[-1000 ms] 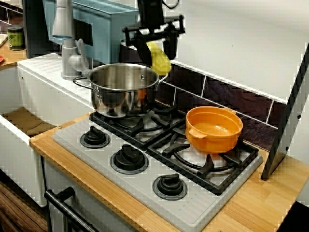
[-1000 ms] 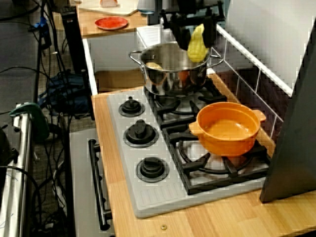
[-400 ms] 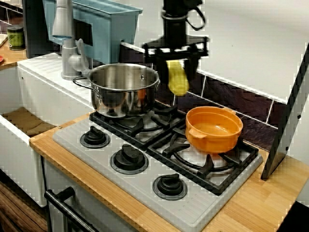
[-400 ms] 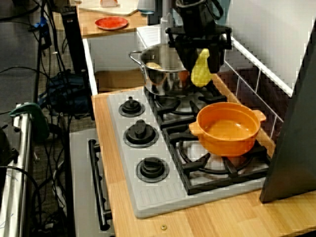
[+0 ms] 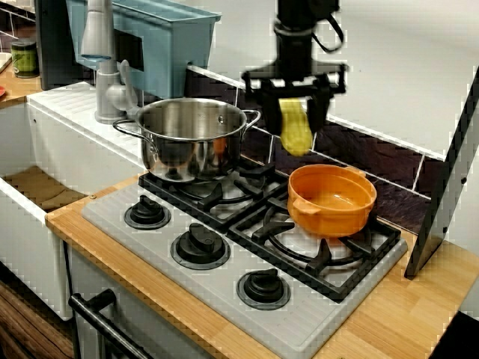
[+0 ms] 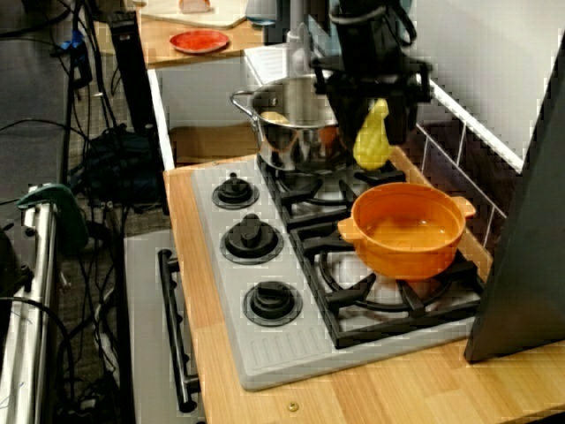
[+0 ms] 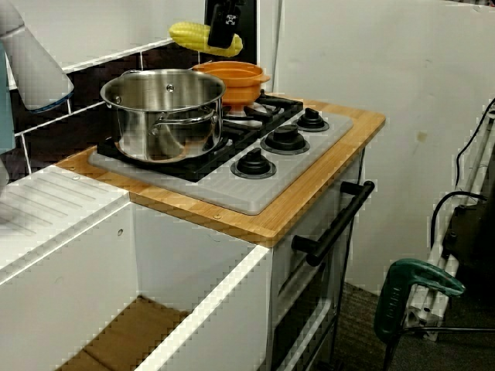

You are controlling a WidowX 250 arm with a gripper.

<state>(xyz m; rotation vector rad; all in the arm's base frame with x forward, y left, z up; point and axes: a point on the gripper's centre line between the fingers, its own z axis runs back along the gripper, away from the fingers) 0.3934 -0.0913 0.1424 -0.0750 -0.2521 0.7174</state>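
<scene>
Yellow corn cob [image 5: 296, 129] is clamped between the two fingers of the gripper [image 5: 293, 112], which are drawn in against its sides and leave its lower end exposed below them. The cob is clear of every surface: in the front view it hangs above the back of the hob [image 5: 150, 239], at about 11 o'clock from the orange pot [image 5: 329, 217] and at 3 o'clock from the steel pot [image 5: 191, 146], just past that pot's right handle. In the view along the counter, the cob [image 6: 372, 141] sits under the gripper [image 6: 372, 124] at 12 o'clock from the orange pot [image 6: 406, 252], above the gap between it and the steel pot [image 6: 291, 146]. In the view from the sink side, the cob [image 7: 197, 35] shows lengthwise, with the gripper [image 7: 224, 27] across its right end, above the rim of the orange pot [image 7: 232, 81] and behind the steel pot [image 7: 166, 120]. Each pot stands on a black burner grate; the orange pot looks empty. Three black knobs [image 5: 200, 247] line the hob's front edge. A wooden counter [image 5: 389, 321] frames the hob, and a white sink [image 5: 45, 134] lies at 9 o'clock from it.
</scene>
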